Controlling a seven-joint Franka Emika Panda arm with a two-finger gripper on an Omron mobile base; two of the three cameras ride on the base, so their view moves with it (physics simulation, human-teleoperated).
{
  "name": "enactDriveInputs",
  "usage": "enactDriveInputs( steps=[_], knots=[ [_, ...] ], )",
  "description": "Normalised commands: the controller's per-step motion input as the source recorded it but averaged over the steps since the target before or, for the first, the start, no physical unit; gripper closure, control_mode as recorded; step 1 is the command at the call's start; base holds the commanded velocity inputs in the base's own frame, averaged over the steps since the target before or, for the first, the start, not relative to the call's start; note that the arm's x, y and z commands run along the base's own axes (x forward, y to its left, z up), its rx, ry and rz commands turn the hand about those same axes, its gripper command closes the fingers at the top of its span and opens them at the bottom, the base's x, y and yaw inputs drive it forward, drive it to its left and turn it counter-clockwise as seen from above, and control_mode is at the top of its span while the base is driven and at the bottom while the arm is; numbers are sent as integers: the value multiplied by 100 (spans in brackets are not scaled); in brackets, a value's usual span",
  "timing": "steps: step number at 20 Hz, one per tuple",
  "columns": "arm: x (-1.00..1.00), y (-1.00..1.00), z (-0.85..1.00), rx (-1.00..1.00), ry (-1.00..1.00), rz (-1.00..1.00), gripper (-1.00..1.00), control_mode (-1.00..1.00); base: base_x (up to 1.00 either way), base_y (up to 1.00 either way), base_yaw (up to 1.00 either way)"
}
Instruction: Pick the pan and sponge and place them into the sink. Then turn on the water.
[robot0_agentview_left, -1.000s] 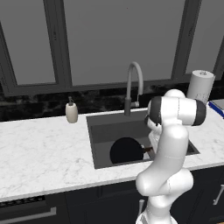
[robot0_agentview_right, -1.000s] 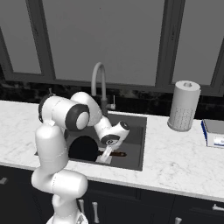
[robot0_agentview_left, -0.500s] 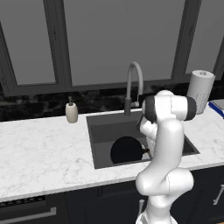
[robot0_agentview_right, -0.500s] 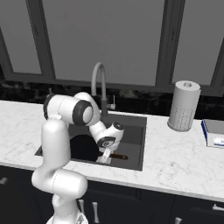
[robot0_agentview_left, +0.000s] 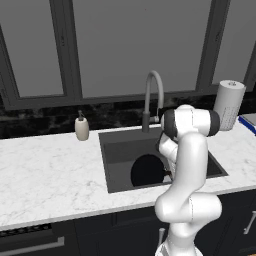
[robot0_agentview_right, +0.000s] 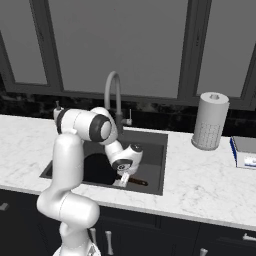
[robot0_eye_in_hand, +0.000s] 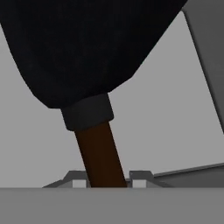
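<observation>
a white marbled tabletop (robot0_agentview_left: 45, 175) is seen running under dark windows, with a dark grey sink (robot0_agentview_left: 116, 150) recessed into it. a tall arched grey faucet (robot0_agentview_left: 153, 92) is stood at the back edge of the sink; no stream is seen from it. a paper towel roll (robot0_agentview_right: 210, 121) is stood upright on the tabletop to the right of the sink, well apart from it, and a small white soap bottle (robot0_agentview_left: 81, 128) is stood to the left of the sink, near its back corner.

the white arm is bent down into the sink. the black pan (robot0_agentview_left: 146, 170) is tilted up in the sink, towards the front, partly hidden by the arm in the left base view. in the right base view its long brown handle (robot0_agentview_right: 138, 181) is seen pointing to the right along the sink floor, past the jaws (robot0_agentview_right: 121, 180), which are held low over the pan at the root of the handle.

in the hand view the pan (robot0_eye_in_hand: 83, 43) is seen large and close, and the brown handle (robot0_eye_in_hand: 99, 155) is seen running down between the two fingertips (robot0_eye_in_hand: 78, 180), one on either side of it. the jaws are set narrowly about the handle; whether it is gripped or just released cannot be told. the sponge is not made out in the sink.
</observation>
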Motion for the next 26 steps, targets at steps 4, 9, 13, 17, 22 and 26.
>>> enactDriveInputs(
  steps=[4, 9, 13, 17, 22, 26],
  knots=[
    [3, -2, -8, 0, -6, 0, 100, -100, 0, 0, 0],
    [0, 0, 0, 0, -11, 3, 100, -100, 0, 0, 0],
    [0, 0, 0, 0, -9, 4, -100, -100, 0, 0, 0],
    [0, 0, 0, 0, -6, 5, -100, -100, 0, 0, 0],
    [0, 0, 0, 0, -6, 6, -100, -100, 0, 0, 0],
    [0, 0, 0, 0, -4, 5, -100, -100, 0, 0, 0]
  ],
)
